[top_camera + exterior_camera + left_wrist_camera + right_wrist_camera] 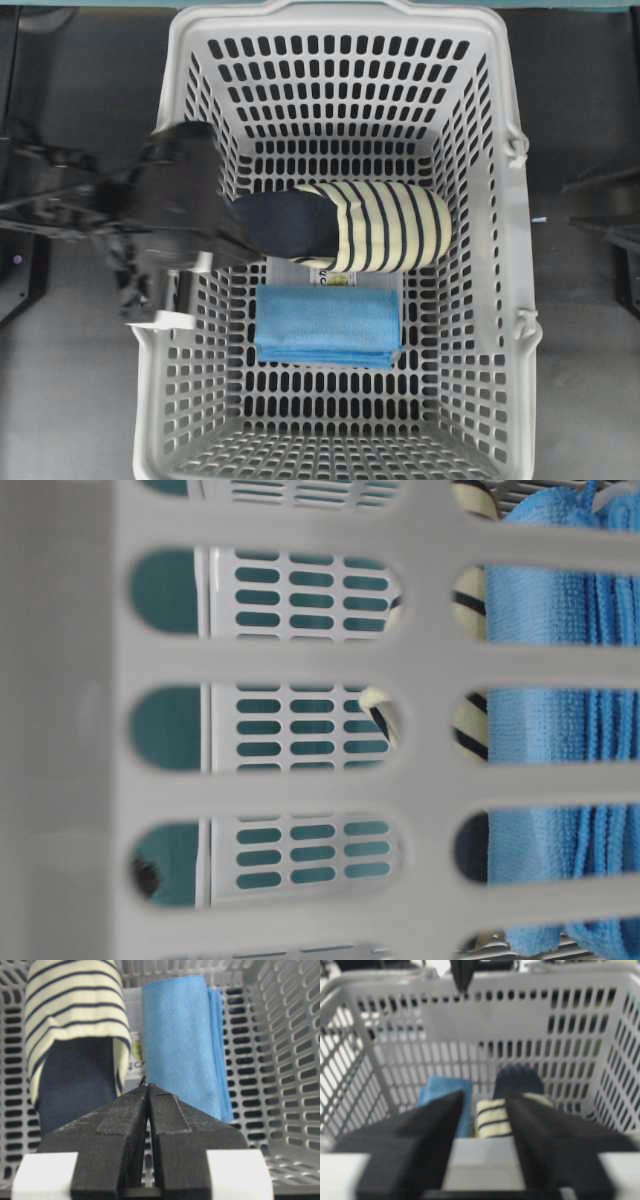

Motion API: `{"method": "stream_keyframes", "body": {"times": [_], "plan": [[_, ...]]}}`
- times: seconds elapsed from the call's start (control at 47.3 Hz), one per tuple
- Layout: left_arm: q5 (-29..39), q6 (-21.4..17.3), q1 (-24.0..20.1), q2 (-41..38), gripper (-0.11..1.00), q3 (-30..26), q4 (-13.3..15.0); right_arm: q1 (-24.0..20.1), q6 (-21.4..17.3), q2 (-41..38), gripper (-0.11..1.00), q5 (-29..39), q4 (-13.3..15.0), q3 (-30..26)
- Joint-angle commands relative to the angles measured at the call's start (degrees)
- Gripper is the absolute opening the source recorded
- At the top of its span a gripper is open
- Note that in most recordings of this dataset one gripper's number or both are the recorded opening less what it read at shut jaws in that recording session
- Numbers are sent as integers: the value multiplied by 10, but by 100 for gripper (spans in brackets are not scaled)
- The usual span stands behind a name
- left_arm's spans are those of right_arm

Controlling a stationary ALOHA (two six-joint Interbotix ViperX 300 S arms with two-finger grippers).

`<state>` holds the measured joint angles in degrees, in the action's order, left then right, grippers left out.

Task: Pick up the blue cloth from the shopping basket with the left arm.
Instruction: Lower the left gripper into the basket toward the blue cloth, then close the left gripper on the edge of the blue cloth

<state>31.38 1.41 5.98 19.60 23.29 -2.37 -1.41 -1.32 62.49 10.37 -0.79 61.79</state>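
Here, blue cloth (327, 324) in shopping basket (505, 200), left tool (148, 1088) closed above

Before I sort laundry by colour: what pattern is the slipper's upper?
Cream with thin navy stripes on the slipper; clearest in the left wrist view.

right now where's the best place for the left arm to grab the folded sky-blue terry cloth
Probably the short end of the folded sky-blue terry cloth nearest the left gripper, from above: it lies flat on the grey slotted basket floor, beside the striped slipper, so its end is unobstructed.
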Motion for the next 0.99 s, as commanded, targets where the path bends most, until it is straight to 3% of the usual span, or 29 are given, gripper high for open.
{"method": "stream_keyframes", "body": {"times": [0.0, 0.084, 0.148, 0.338, 0.444, 0.972], "plan": [[31, 8, 1, -31, 1, -50, -2, -1, 2, -4, 50, -8, -1, -15], [59, 28, 1, -55, 3, -71, -3, -1, 6, -4, 70, -9, 0, -15], [76, 47, 0, -74, 12, -83, -2, 0, 9, -4, 77, -11, 0, -15], [85, 102, 9, -134, 67, -113, -2, -1, 15, -4, 77, -18, 0, -14], [85, 108, 18, -167, 88, -122, -2, -1, 15, -4, 77, -18, 0, -13], [82, 108, 42, -289, 88, -150, -2, 2, 14, -4, 77, -34, 0, -6]]}}
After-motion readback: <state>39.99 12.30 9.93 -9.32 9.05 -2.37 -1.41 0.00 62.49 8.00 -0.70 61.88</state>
